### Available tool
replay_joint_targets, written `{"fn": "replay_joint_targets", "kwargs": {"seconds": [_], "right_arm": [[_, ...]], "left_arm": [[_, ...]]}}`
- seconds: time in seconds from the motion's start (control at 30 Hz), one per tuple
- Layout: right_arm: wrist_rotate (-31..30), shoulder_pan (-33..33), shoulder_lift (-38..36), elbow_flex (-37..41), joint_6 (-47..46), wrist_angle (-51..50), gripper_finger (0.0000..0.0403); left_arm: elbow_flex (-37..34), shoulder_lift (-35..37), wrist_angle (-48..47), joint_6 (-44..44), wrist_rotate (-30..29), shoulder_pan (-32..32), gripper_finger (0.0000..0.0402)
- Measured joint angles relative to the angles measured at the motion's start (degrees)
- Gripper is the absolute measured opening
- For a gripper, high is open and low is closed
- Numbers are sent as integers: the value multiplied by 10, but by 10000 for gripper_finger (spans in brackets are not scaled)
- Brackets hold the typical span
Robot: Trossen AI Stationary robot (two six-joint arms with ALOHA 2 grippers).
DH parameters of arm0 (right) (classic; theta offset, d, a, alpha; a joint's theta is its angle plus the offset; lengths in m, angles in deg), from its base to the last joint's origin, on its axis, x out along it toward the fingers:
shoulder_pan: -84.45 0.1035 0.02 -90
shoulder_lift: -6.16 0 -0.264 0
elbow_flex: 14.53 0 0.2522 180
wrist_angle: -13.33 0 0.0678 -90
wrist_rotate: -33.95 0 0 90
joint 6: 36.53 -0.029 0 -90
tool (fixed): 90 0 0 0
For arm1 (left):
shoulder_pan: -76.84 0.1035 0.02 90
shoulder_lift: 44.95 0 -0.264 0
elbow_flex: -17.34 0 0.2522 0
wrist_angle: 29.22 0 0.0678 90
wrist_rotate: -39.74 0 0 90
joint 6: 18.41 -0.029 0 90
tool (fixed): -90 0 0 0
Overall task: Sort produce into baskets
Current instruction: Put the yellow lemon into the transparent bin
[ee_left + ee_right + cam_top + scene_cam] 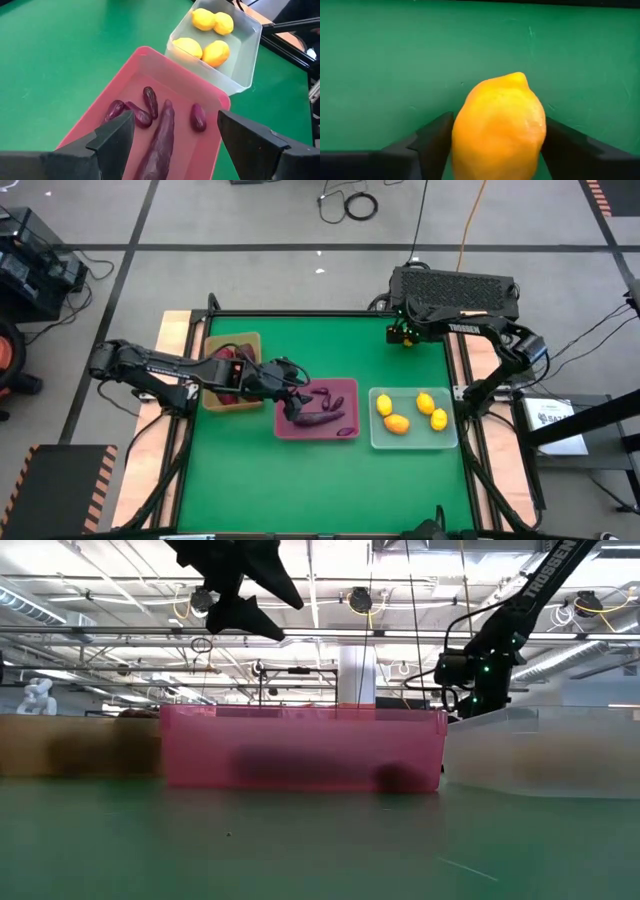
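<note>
My left gripper hangs open and empty above the left end of the pink tray. Several dark-purple eggplant pieces lie in that tray, below the gripper. The tan tray under the left arm holds dark-red fruits. The clear tray holds several lemons. My right gripper is at the table's far side, right of centre, closing on one lemon. My right gripper has the lemon between its two fingers, one on each side of its wide middle. The lemon's pointed tip faces away from the wrist, toward the green table. Whether the lemon rests on the table or is lifted clear, I cannot tell.
The three trays stand in a row across the table's middle: tan on the left, pink in the centre, clear on the right. Bare green table lies on the near side of them, and more on the far side.
</note>
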Motion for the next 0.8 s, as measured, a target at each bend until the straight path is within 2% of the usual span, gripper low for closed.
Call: {"fn": "replay_joint_targets", "kwargs": {"seconds": [0.13,0.23,0.47,0.57,0.8], "right_arm": [[32,4,-4,0,3,0,219],[48,25,-26,0,4,-1,202],[121,89,-129,0,23,3,214],[146,135,-178,0,-1,4,214],[148,287,-258,-1,-99,-44,212]], "left_arm": [[0,0,0,0,15,0,292],[0,0,0,0,22,-1,292],[0,0,0,-5,28,-9,292],[0,0,0,-17,28,-13,292],[0,0,2,-36,28,-19,292]]}}
